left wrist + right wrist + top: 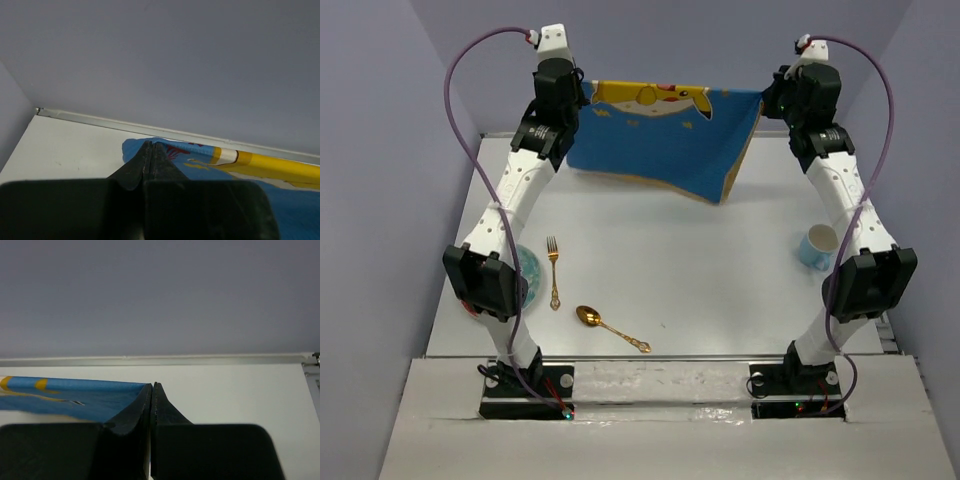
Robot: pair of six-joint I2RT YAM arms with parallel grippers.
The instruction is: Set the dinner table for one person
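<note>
A white bench [720, 270] fills the overhead view, walled in pale lilac, with two robot arms bolted at its near edge. Both arms reach to the far side and hold up a blue cloth placemat [665, 140] between them. It carries a yellow cartoon-character print and a yellow border, and its lower edge sags toward the bench. The left gripper [582, 92] has its jaws pinched tight on the mat's left top corner. The right gripper [767, 100] has its jaws pinched tight on the right top corner. On the bench's left side a gold fork [553, 272] lies beside a teal dish [532, 272] half hidden by the left arm. A gold spoon [610, 327] lies near the front edge. A light blue cup [817, 247] stands on the right.
</note>
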